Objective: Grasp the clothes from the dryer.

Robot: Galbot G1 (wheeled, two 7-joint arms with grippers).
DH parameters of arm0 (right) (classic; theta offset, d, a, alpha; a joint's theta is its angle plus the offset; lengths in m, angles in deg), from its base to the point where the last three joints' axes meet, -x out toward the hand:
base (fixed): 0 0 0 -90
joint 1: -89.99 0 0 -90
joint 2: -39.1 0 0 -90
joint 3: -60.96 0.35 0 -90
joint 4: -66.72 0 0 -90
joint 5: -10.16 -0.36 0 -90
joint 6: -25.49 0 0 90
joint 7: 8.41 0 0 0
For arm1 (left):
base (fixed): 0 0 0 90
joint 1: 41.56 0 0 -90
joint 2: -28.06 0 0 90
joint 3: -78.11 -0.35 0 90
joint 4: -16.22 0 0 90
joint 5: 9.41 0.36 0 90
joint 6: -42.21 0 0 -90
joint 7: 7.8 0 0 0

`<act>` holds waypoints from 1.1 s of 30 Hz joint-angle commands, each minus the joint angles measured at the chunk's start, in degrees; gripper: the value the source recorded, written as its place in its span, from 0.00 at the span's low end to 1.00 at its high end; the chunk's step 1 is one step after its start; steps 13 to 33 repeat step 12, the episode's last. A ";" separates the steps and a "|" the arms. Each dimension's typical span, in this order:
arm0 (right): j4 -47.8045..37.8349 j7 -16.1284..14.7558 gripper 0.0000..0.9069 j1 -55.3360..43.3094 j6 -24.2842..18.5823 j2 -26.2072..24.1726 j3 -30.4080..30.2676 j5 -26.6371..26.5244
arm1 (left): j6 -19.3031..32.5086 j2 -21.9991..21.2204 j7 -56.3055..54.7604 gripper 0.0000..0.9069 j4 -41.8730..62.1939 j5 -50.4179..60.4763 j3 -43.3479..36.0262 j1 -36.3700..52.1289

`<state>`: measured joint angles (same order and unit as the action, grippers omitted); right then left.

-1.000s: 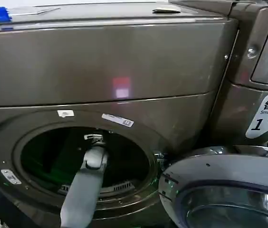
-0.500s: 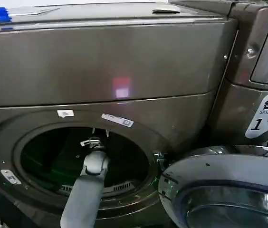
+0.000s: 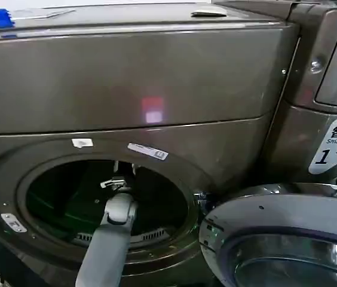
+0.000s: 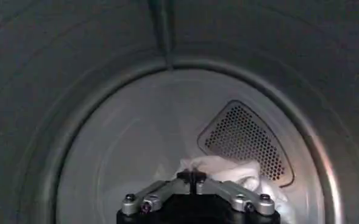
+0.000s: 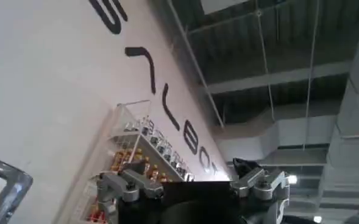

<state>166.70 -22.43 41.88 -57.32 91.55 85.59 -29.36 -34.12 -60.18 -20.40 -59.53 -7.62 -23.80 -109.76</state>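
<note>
The dryer [image 3: 126, 78] is a bronze-grey machine whose round porthole [image 3: 19, 191] stands open. My left arm reaches through the porthole, and its left gripper [image 3: 113, 183] sits just inside the dark drum. In the left wrist view the left gripper [image 4: 191, 177] is shut, its tips pressed together with nothing between them. Beyond the tips the clothes [image 4: 228, 170], a pale white crumpled piece, lie low at the drum's back wall. My right gripper [image 5: 179, 173] is open and points up at a wall and ceiling, away from the dryer.
The dryer's round door [image 3: 276, 227] hangs open at the lower right. A neighbouring machine [image 3: 330, 101] with a white "1" sticker [image 3: 336, 149] stands to the right. A perforated vent [image 4: 243, 143] sits in the drum's back wall and a ridge [image 4: 163, 30] runs along the drum.
My left gripper has dropped slightly inside the porthole and turned a little; the arm's elbow shifted with it. Nothing else has moved.
</note>
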 commanded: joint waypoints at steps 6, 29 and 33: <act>-0.03 -0.46 1.00 0.17 -0.05 0.07 0.23 0.09 | 0.46 0.40 -0.17 0.00 0.65 0.44 0.23 -0.68; 0.23 -0.64 1.00 0.48 0.00 -0.01 0.51 0.06 | -0.04 0.38 -0.10 0.00 -0.49 0.23 0.05 -1.15; 0.23 -0.64 1.00 0.48 0.00 -0.01 0.51 0.06 | -0.04 0.38 -0.10 0.00 -0.49 0.23 0.05 -1.15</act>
